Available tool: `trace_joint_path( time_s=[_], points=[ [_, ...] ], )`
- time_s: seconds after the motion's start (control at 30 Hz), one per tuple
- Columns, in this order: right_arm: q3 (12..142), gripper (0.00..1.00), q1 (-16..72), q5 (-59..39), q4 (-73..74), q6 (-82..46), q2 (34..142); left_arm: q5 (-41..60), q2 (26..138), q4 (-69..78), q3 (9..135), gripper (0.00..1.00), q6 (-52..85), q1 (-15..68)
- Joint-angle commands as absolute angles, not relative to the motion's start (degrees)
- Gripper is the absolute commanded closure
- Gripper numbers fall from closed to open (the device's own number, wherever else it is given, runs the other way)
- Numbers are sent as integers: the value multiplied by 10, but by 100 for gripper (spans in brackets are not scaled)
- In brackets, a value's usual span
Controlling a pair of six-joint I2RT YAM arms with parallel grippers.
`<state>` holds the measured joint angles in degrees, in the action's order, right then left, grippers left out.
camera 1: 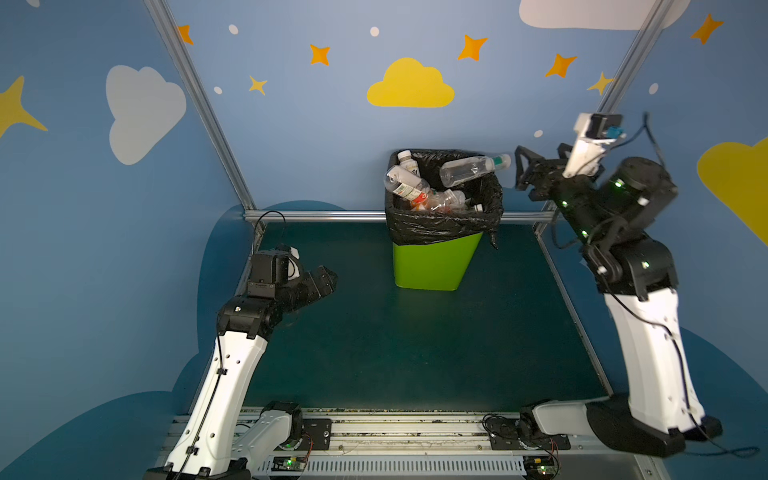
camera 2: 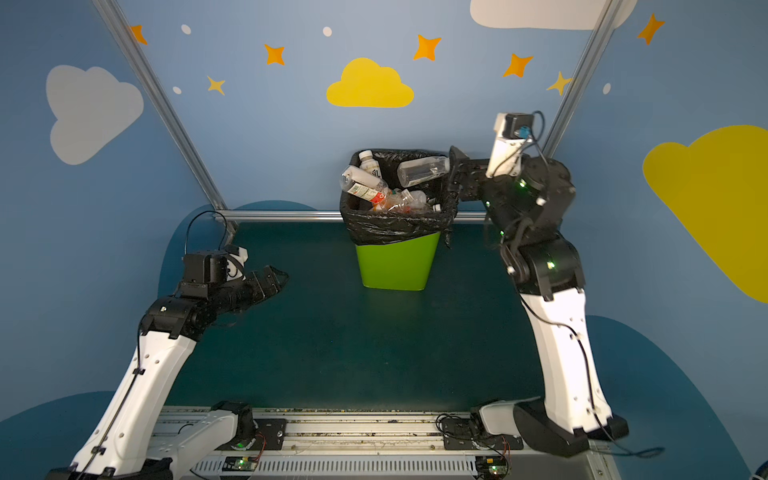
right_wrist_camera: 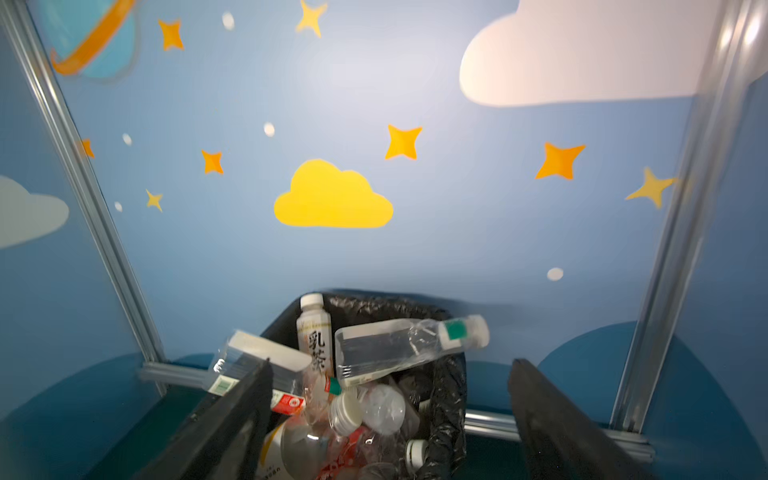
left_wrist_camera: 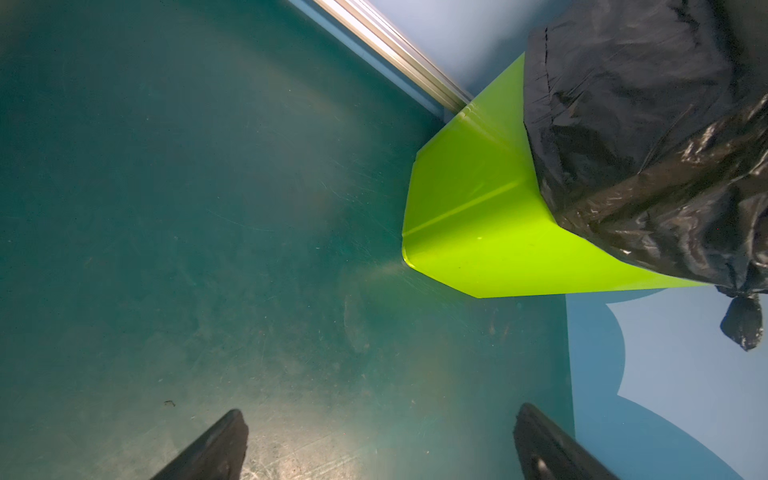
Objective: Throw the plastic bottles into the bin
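Dark teal tabletop (camera 1: 415, 345) (camera 2: 353, 345) (left_wrist_camera: 166, 208), matte. Scuffed in the left wrist view: fine scratches, pale smudges, one small dark speck (left_wrist_camera: 168, 403). Bounded by an aluminium far rail (camera 1: 316, 216) (camera 2: 286, 215) (left_wrist_camera: 390, 45) and a slotted near rail (camera 1: 415, 432) (camera 2: 365, 432). Standing upright on it, seen in both top views: lime-green bin (camera 1: 432, 266) (camera 2: 397, 266) (left_wrist_camera: 478, 208), slightly right of the middle, base flat on the surface, back side just beside the far rail. Black bag (camera 1: 440, 226) (camera 2: 395, 226) (left_wrist_camera: 644, 124) folded over its rim, clear of the tabletop.
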<state>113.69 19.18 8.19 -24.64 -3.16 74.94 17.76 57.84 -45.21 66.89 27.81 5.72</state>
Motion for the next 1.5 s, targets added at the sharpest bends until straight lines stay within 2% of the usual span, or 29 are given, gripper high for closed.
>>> trace_joint_path(
  time_s=[0.0,0.33,0.47,0.57,0.63,0.67,0.73,0.8,0.83,0.93,1.2,1.47],
  points=[
    [1076,12,179,103,-244,-34,738,187,568,-435,651,0,292,55],
    [1057,12,130,81,-322,-92,699,195,560,-414,630,0,308,54],
    [1078,14,105,34,-389,-132,719,193,562,-414,630,0,320,54],
    [1106,26,100,-37,-435,-160,756,214,567,-406,628,0,334,54],
    [1109,38,100,-69,-444,-179,771,220,569,-406,628,0,339,54],
    [1107,40,100,-72,-444,-187,776,219,568,-409,627,0,339,54],
    [1104,39,93,-61,-441,-203,785,212,573,-427,632,0,333,54],
    [1104,30,76,-64,-429,-229,800,206,581,-450,639,0,324,53],
    [1103,23,62,-82,-414,-252,809,205,585,-459,642,0,320,53],
    [1090,17,22,-152,-344,-333,837,210,584,-464,641,0,319,53],
    [1159,17,6,-207,-236,-456,972,186,571,-481,640,0,305,51],
    [1330,17,8,-207,-253,-498,1127,180,582,-490,643,0,294,46]
  ],
)
